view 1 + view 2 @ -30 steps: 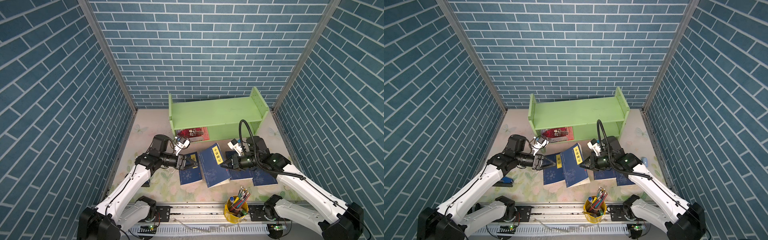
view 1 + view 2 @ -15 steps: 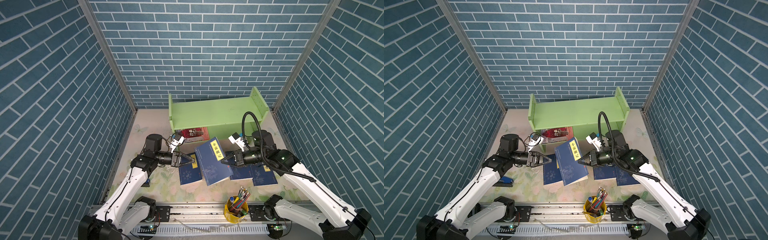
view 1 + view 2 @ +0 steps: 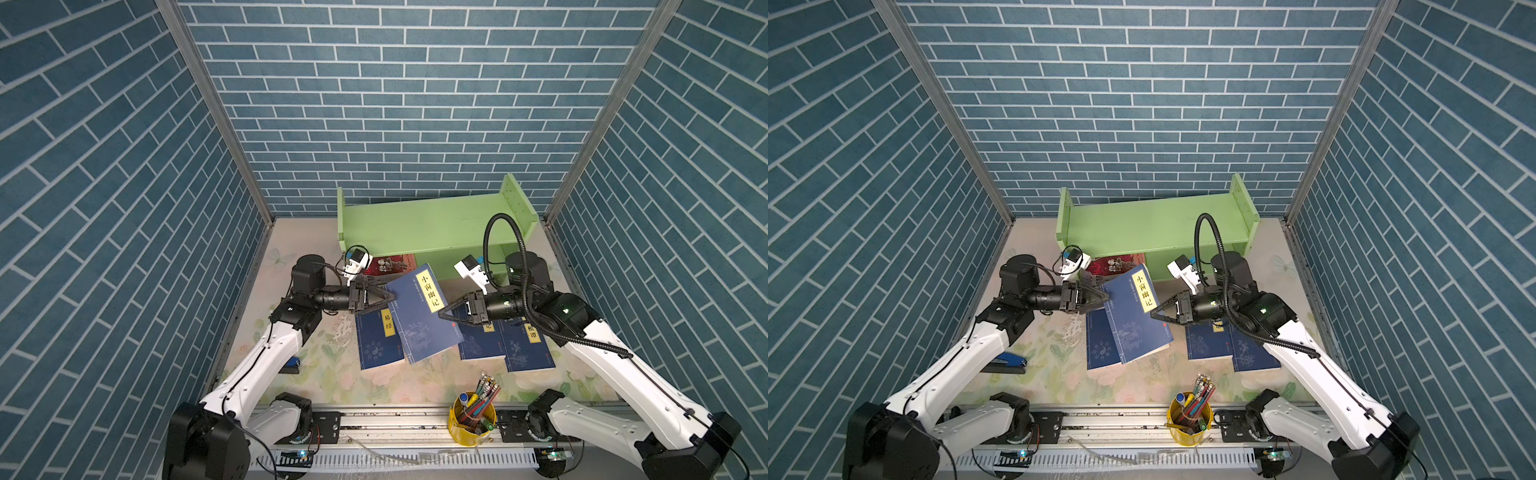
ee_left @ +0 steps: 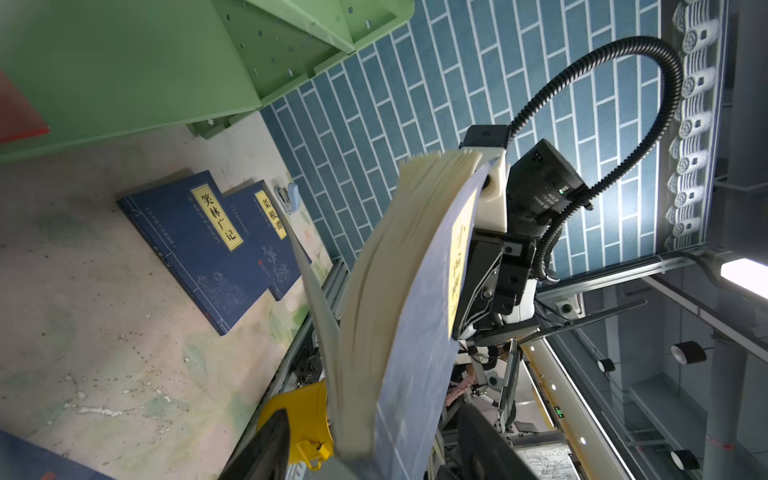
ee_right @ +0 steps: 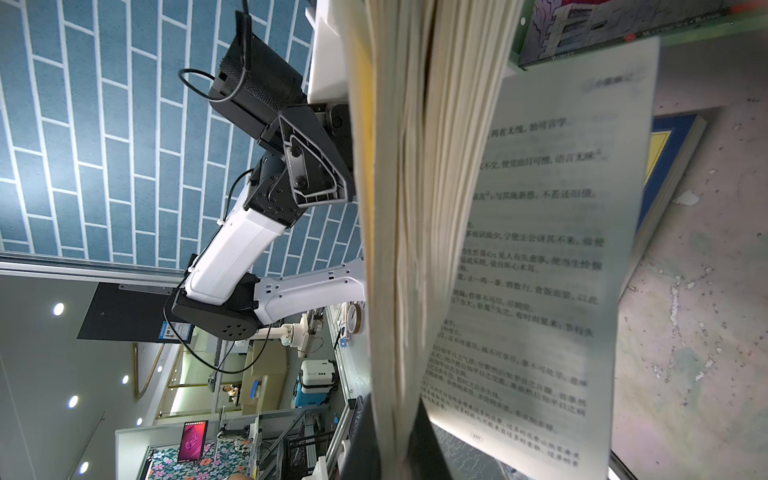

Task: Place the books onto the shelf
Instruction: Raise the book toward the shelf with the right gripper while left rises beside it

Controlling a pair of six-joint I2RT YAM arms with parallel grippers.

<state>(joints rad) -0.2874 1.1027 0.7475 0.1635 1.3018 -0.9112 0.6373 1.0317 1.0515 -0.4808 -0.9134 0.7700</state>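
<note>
Currently | book (image 3: 419, 316): held raised, long axis pointed at shelf (image 3: 428, 224) by table (image 3: 316, 374) back edge | right gripper (image 3: 442, 316): pinched on book's right edge | left gripper (image 3: 390, 301): spread around left edge

You have five books to count: four navy books (image 3: 415, 328) (image 3: 374, 353) (image 3: 478, 351) (image 3: 528, 357) and one red-covered book (image 3: 392, 264). There is one green shelf (image 3: 424, 224), one yellow pen cup (image 3: 465, 432), and two staplers, a dark blue stapler (image 3: 1009, 362) and a pale blue stapler (image 4: 287, 198). Two claws: left claw (image 3: 388, 297), right claw (image 3: 442, 316).
</note>
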